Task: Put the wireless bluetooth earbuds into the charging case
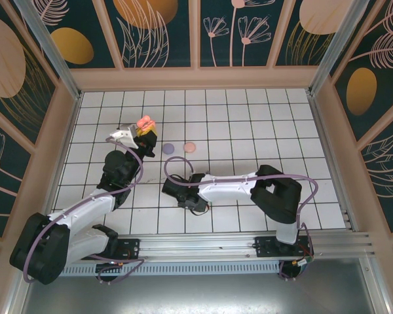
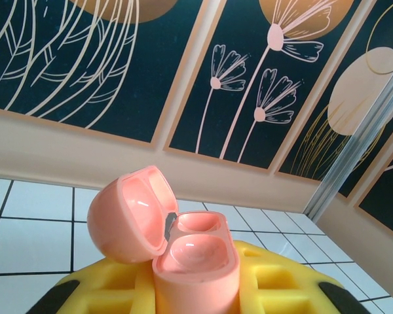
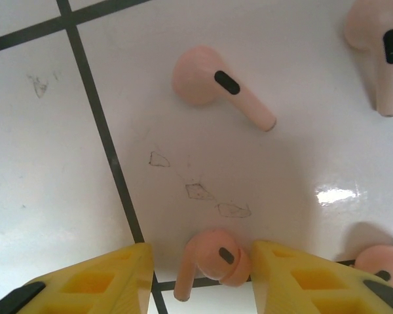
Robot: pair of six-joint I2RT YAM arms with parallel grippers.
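Near side of case (image 2: 195, 252), on desk (image 3: 46, 163): right gripper (image 3: 200, 275) jaws apart, straddling coral earbud (image 3: 217, 256). Left gripper (image 2: 196, 291) clamped on case, lid open. Centre on bud head, not stem; close gently, lift straight.

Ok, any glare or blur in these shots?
Right wrist: a bright glare patch on the glossy white tile; the yellow finger pads at the bottom look soft. Left wrist: small highlights inside the open pink plastic case. Top external: even light, no harsh glare.
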